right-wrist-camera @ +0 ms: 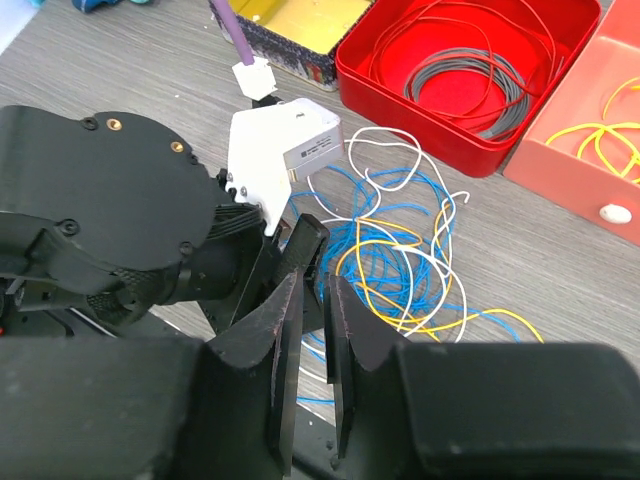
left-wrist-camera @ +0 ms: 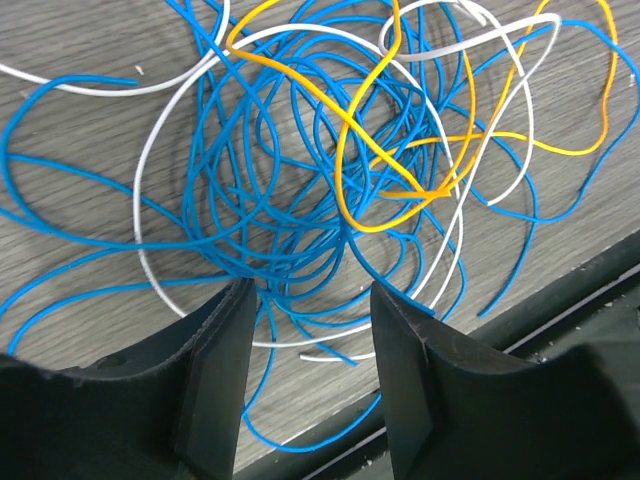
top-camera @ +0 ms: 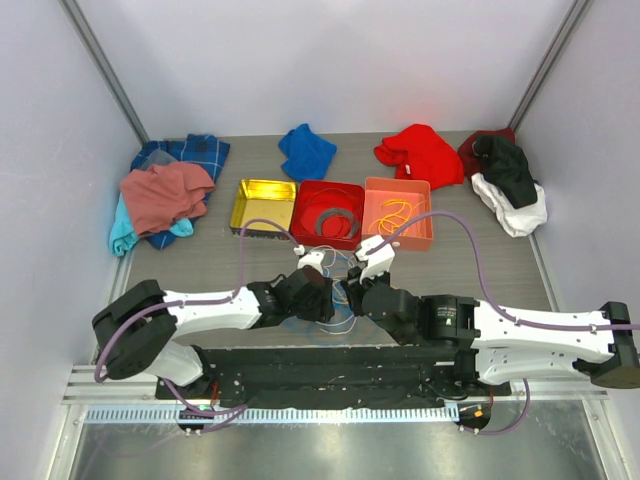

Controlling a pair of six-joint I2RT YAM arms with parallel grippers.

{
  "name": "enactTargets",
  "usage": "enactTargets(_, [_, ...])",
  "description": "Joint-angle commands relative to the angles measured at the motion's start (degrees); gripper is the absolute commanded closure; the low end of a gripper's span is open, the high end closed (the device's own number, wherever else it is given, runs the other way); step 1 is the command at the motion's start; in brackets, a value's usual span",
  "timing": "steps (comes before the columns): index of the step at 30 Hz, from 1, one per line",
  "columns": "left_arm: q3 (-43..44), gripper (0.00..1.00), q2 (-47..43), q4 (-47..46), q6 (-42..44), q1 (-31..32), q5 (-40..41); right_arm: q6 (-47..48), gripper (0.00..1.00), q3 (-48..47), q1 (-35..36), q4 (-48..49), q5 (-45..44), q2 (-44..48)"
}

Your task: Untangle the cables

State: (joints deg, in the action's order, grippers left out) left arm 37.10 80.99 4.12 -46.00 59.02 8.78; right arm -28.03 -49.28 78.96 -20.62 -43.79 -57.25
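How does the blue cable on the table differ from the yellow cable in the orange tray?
The blue cable sprawls on the table, tangled with a white cable; the yellow cable lies inside the orange tray. The blue cable makes many loops, the yellow cable only a few. Both are thin wires.

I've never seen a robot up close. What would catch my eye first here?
A tangle of blue, white and yellow cables lies on the table, just ahead of the left tool, its jaws open. Behind it stand a yellow tray, a red tray and an orange tray in a row.
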Motion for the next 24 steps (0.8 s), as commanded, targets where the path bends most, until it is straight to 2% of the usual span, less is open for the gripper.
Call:
enactTargets(1, [2.1, 0.51, 2.24, -3.33, 1.0, 0.39, 0.36, -1.68, 0.78, 0.41, 0.06, 1.46, -2.18, 1.53])
enactTargets(5, [1.4, 0.68, 2.16, -3.42, 1.0, 0.39, 1.5, -1.85, 0.79, 0.76, 0.05, 1.37, -2.7, 2.15])
enactTargets(6, [1.05, 0.78, 1.81, -3.33, 1.17, 0.39, 1.68, -1.85, 0.79, 0.93, 0.06, 1.37, -2.79, 2.15])
enactTargets(7, [0.87, 0.83, 0.84, -3.33, 1.26, 0.3, 2.12, -1.85, 0.8, 1.02, 0.06, 1.29, -2.79, 2.15])
enactTargets(11, [-0.36, 0.92, -2.4, -2.72, 2.05, 0.56, 3.88, -2.11, 0.81, 1.29, 0.06, 1.37, -2.79, 1.62])
enactTargets(12, [-0.54, 0.99, -3.03, -2.28, 2.31, 0.57, 4.14, -2.11, 0.81, 1.2, -0.03, 1.46, -2.79, 1.45])
enactTargets(16, [-0.01, 1.0, -8.29, 1.58, 3.02, 1.0, 5.2, -2.03, 0.81, 1.11, 0.06, 1.64, -2.88, 1.36])
enactTargets(22, [3.06, 1.0, -24.81, 12.92, 6.52, 1.36, 10.29, -1.68, 0.82, 1.9, -0.03, 2.95, -2.36, 1.18])
enactTargets(23, [3.93, 0.97, -25.87, 14.06, 7.06, 1.36, 11.34, -1.5, 0.82, 1.99, -0.03, 3.39, -2.27, 0.92])
enactTargets(24, [4.55, 0.88, -26.23, 17.21, 7.5, 1.36, 11.44, -1.5, 0.81, 1.99, 0.05, 3.57, -2.0, 0.57])
